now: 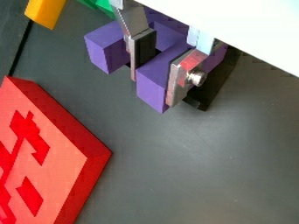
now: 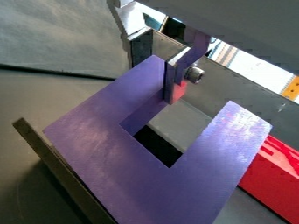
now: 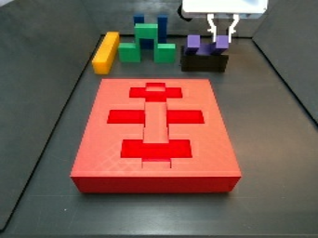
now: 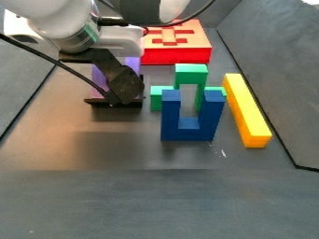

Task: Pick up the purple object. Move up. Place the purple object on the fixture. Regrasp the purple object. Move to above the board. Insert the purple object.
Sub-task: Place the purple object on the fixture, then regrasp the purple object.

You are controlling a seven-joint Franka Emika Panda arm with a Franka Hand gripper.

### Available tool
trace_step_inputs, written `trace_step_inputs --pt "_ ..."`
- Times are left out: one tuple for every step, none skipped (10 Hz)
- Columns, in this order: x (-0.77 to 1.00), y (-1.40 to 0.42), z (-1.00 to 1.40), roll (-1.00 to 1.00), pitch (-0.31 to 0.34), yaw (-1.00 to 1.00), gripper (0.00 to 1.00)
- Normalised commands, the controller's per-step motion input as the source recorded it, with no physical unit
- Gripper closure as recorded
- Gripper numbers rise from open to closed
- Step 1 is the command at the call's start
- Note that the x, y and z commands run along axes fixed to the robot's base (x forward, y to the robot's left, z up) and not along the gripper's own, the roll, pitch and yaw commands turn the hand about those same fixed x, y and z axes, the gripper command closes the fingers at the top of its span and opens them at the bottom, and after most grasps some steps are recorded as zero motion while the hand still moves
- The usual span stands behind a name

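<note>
- A side view shows the gripper (image 3: 220, 38) down at the back of the floor, over the fixture (image 3: 205, 62), behind the board (image 3: 155, 130).
- The purple object (image 3: 207, 43) stands prongs-up on the fixture.
- In a wrist view the silver fingers (image 1: 180, 77) straddle one prong of the purple object (image 1: 155, 89), narrowly parted; whether they grip it, I cannot tell.
- A yellow bar (image 3: 106, 51) and green block (image 3: 148, 41) lie nearby.

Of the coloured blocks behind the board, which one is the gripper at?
The purple object, seated on the fixture. The gripper straddles one prong; the green, blue and yellow blocks stand apart.
</note>
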Motion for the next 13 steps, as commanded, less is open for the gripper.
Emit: trace_step_inputs --pt "0.0 0.0 -0.11 0.0 -0.046 0.0 1.0" --pt "0.0 0.0 0.0 0.0 0.0 0.0 1.0" --pt "0.0 0.0 0.0 0.0 0.0 0.0 0.0" --pt "0.0 0.0 0.0 0.0 0.0 -0.01 0.0" --pt "0.0 -0.03 0.0 0.0 0.0 0.0 0.0" --pt "0.0 0.0 0.02 0.01 0.0 0.01 0.0" --pt "0.03 -0.04 0.26 0.29 0.143 0.11 0.0" --pt "0.02 -0.1 0.45 0.43 0.143 0.2 0.0" --pt "0.04 -0.15 0.52 0.57 0.037 0.3 0.0" --pt "0.02 -0.24 0.4 0.79 0.0 0.37 0.0" --pt "0.0 -0.22 0.24 0.96 0.0 0.31 0.0" --pt "-0.02 -0.26 0.19 1.0 0.0 0.25 0.0" --pt "-0.04 -0.34 0.23 0.91 -0.277 0.22 0.0"
